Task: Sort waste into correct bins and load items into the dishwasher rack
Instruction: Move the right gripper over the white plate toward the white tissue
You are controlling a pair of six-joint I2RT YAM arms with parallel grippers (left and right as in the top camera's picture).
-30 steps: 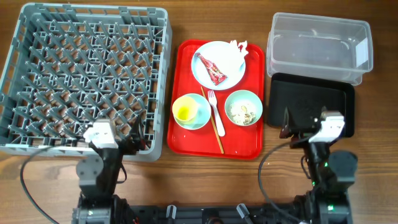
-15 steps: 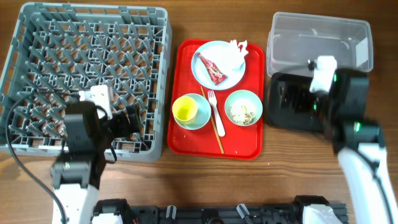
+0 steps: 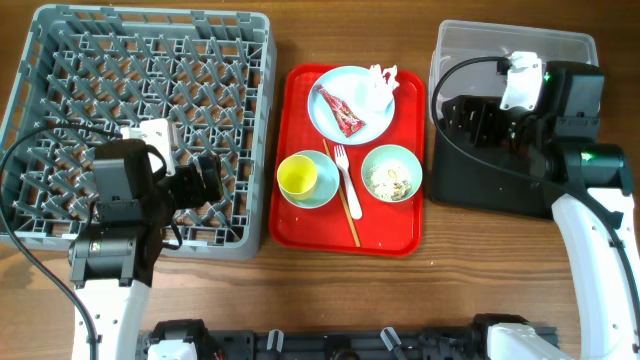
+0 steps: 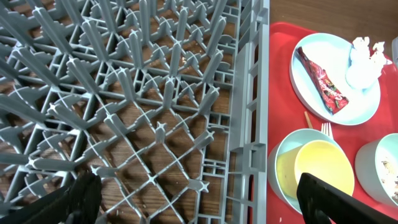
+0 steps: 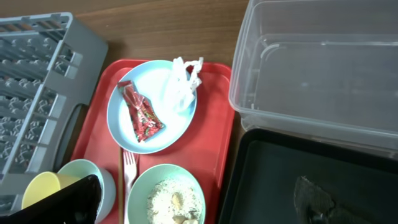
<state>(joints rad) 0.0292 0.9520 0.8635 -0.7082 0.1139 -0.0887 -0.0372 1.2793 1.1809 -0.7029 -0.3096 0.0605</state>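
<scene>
The red wrapper [image 3: 340,111] and the crumpled white napkin [image 3: 379,85] lay together on the round blue plate [image 3: 372,120]. The plate sat at the top of the red serving tray [image 3: 300,232], in the middle of the frame. Below it, at the tray's lower right, the green bowl [image 3: 407,160] held the beige food scraps [image 3: 390,181]. At the lower left, the yellow cup [image 3: 297,176] stood in the small blue bowl [image 3: 326,190]. The white fork [image 3: 346,172] lay between cup and bowl. The thin chopstick [image 3: 352,225] ran just beside the fork, slanting down toward the tray's bottom edge.

The grey rack [image 3: 150,60] filled the upper left of the frame, just beside the tray. The clear tub [image 3: 470,42] stood at the upper right, with the black tray [image 3: 490,188] directly below it. All of it rested on the wooden tabletop [image 3: 460,280].

The left gripper [image 3: 212,182] hung over the rack's lower right part, near the wall next to the red tray. Its jaws were spread wide with nothing between them. The right gripper [image 3: 470,118] hung over the spot where the tub met the black tray. It too was wide open and empty.
</scene>
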